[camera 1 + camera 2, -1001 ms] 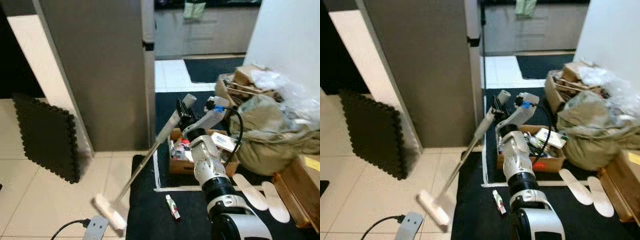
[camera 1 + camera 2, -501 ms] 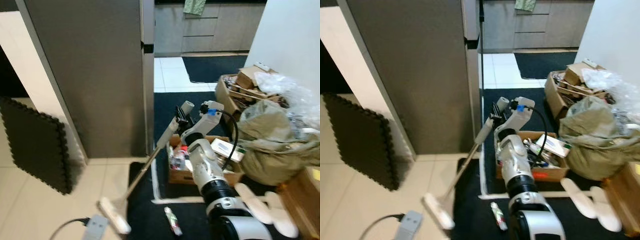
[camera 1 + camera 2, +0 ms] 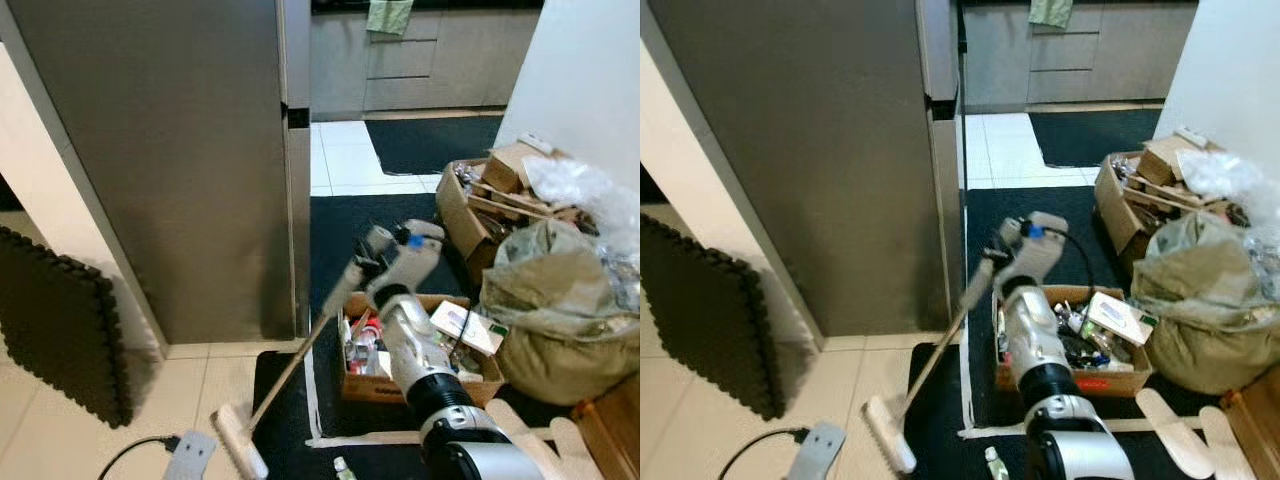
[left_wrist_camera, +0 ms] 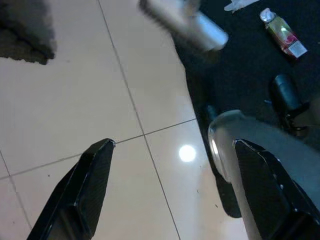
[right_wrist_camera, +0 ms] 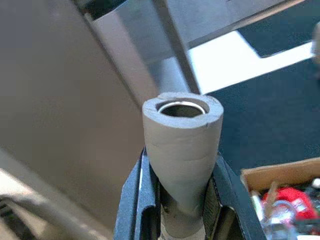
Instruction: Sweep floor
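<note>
The right gripper (image 5: pixel 182 200) is clamped on the broom (image 3: pixel 300 365) handle mid-sweep, head at the mat (image 3: pixel 285 375) edge by tiles; next, I'd judge, a drag; the left gripper (image 4: pixel 170 192) hangs open.

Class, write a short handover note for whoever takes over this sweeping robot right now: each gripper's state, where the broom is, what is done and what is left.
Right gripper: shut on the broom handle near its grey foam top, arm raised ahead of the robot.
Left gripper: open, holding nothing, hanging over the beige tile floor.
Broom: handle slants down to the robot's left; broom head sits on the floor at the edge of the black mat.
Nearby: open cardboard box of clutter and a small bottle lying on the mat.
Done: broom is in hand.
Left: how much is swept cannot be judged; the sweeping goes on.
</note>
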